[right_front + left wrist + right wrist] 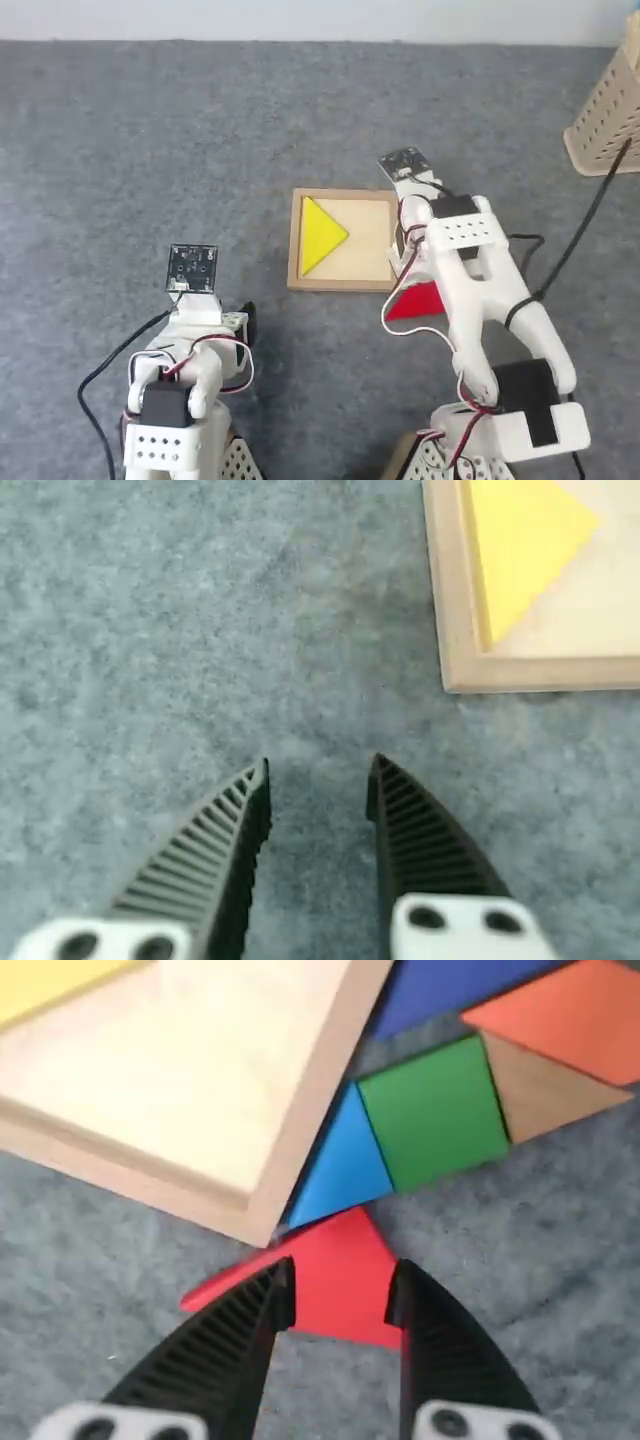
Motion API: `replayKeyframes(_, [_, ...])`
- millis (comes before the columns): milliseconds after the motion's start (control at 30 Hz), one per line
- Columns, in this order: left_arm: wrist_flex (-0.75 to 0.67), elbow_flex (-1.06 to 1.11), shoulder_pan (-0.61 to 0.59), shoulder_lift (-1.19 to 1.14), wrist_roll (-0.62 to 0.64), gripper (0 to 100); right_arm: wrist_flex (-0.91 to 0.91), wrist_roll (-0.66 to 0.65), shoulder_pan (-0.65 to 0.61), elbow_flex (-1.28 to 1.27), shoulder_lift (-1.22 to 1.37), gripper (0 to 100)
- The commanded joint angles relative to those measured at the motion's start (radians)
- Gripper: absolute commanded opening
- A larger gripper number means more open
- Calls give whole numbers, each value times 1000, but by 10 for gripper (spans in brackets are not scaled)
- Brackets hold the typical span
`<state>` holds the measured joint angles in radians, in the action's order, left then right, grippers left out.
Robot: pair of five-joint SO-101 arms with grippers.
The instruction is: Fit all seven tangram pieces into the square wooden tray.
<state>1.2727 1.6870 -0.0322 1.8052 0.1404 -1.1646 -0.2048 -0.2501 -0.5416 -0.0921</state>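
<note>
High view: I saw square wooden tray (340,284) mid-table on grey carpet (150,130). Large yellow triangle (320,236) sat inside it. Red triangle (415,303) lay outside, just beside tray corner, under right arm.

Left wrist view: left gripper (320,763) partly open, empty, over carpet near tray corner.

Right wrist view: right gripper (342,1265) partly open, tips over red triangle; I couldn't tell contact. Light blue triangle (340,1165), green square (435,1110), tan wooden triangle (540,1090), orange parallelogram (560,1015) and dark blue piece (450,985) were clustered outside, beside tray edge.
</note>
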Motion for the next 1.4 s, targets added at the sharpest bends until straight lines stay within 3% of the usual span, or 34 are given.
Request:
replayKeyframes(0, [-6,-2,-5,20,8,152,19,28,13,6,-61,169])
replayKeyframes(1367, [-6,-2,-5,20,8,152,125,80,19,-89,-59,169])
